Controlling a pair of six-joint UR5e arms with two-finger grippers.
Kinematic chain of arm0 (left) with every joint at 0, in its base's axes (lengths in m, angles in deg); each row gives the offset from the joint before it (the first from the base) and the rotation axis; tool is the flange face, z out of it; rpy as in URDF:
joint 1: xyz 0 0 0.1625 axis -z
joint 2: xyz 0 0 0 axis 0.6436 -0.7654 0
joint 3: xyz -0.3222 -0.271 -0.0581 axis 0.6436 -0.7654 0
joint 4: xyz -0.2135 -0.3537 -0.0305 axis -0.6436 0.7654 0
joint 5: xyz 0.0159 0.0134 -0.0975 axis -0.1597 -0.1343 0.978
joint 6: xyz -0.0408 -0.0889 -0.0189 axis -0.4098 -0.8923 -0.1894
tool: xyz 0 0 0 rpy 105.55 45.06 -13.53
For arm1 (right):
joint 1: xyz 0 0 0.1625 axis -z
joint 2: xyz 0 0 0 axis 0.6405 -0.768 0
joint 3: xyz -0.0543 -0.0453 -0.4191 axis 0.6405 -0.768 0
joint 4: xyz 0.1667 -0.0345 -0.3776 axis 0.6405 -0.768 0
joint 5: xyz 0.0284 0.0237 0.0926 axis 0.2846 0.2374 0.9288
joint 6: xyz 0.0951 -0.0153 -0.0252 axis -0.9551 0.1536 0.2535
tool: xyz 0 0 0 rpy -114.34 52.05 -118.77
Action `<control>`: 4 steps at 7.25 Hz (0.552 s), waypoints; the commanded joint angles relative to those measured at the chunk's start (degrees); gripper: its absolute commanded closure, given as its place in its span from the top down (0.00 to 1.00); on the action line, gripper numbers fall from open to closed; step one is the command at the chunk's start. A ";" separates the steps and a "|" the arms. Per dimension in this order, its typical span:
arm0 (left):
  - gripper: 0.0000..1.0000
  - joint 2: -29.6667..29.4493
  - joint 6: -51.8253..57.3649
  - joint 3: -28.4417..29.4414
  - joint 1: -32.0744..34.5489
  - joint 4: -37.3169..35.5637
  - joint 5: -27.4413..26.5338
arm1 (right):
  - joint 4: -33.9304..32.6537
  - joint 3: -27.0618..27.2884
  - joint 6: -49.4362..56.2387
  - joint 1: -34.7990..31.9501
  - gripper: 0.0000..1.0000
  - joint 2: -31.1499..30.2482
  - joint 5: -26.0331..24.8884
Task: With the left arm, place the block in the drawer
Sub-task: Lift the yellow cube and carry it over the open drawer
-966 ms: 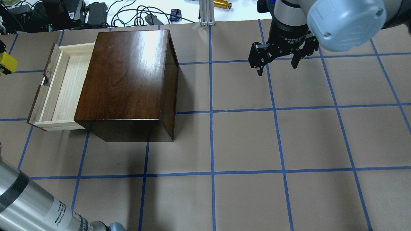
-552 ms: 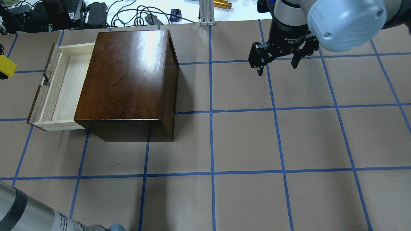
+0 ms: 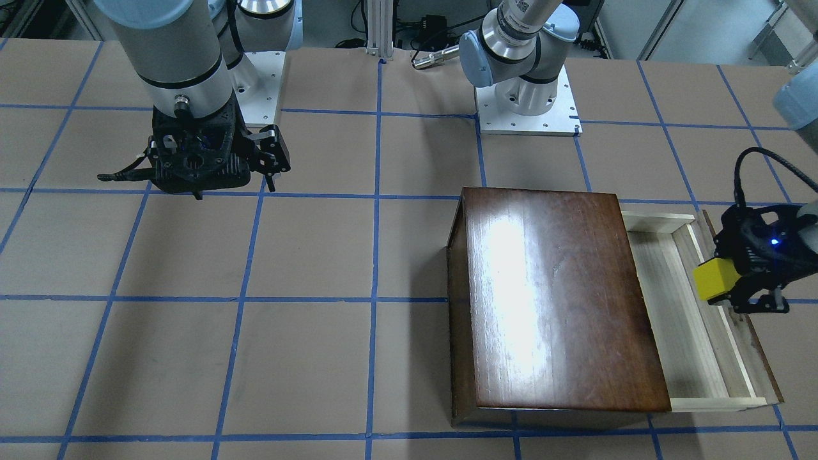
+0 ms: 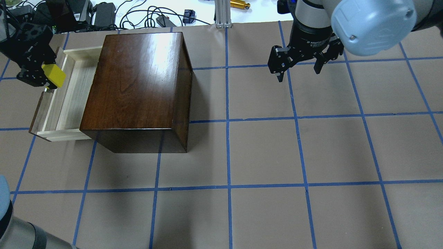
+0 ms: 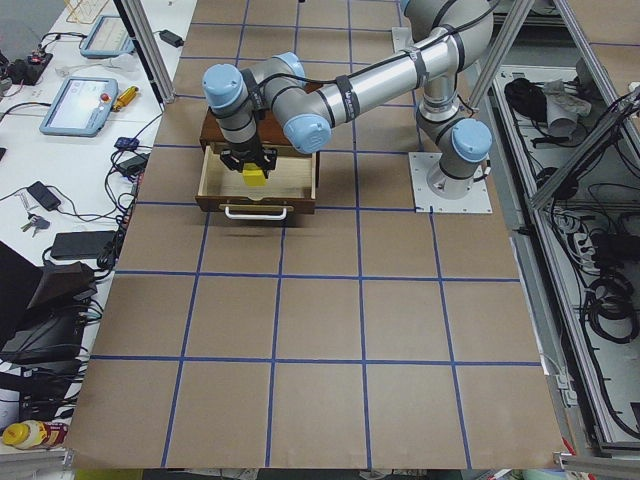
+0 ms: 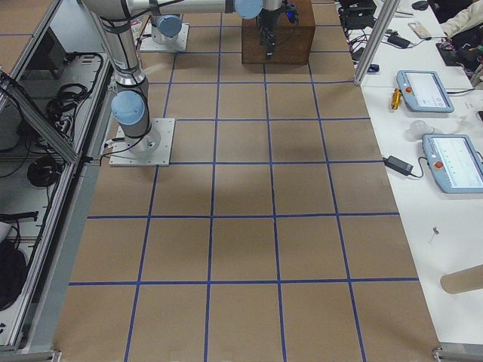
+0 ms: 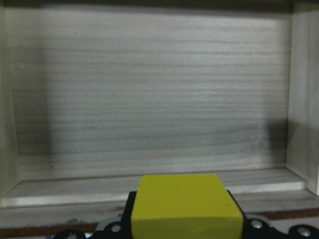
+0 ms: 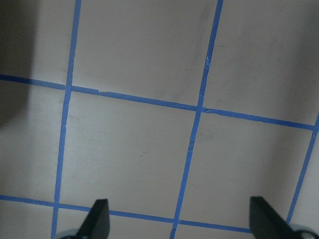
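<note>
The yellow block [image 4: 55, 75] is held in my left gripper [image 4: 47, 80], which is shut on it. It hangs above the front rim of the open drawer [image 4: 61, 134], next to the dark notched front. The drawer is pulled out of the dark brown box [image 4: 138, 79]. In the front-facing view the block [image 3: 714, 279] sits over the drawer's [image 3: 719, 404] outer edge. The left wrist view shows the block [image 7: 185, 209] low, with the bare drawer floor [image 7: 149, 99] beyond. My right gripper [image 4: 298, 75] is open and empty, far to the right; it also shows in the right wrist view [image 8: 182, 221].
Cables and power adapters [image 4: 104, 14] lie beyond the table's far edge, beside an aluminium post [image 4: 223, 14]. The box [image 3: 556, 300] stands tall next to the drawer. Blue tape lines grid the brown table cover. Teach pendants [image 6: 426, 90] lie on a side table.
My left gripper has moved right with the block, from the view's left edge to above the drawer's front. The right arm has not moved.
</note>
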State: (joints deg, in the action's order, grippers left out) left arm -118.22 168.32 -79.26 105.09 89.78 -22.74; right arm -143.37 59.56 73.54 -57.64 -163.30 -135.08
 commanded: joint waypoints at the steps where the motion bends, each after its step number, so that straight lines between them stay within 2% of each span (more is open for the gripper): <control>1: 0.02 0.23 -0.80 -6.27 0.97 -6.77 0.16 | 0.00 0.00 0.03 0.00 1.00 0.00 0.08; 2: 0.02 0.15 -0.72 -6.64 0.97 -6.97 0.16 | 0.00 0.00 -0.06 0.00 1.00 0.00 0.00; 4: 1.00 0.15 -2.64 -6.47 0.80 -6.71 0.33 | 0.00 0.00 -0.06 0.00 1.00 0.00 0.08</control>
State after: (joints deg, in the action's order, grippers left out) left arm -118.07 166.98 -85.78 106.01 82.95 -22.54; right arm -143.37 59.56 73.49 -57.64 -163.30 -135.01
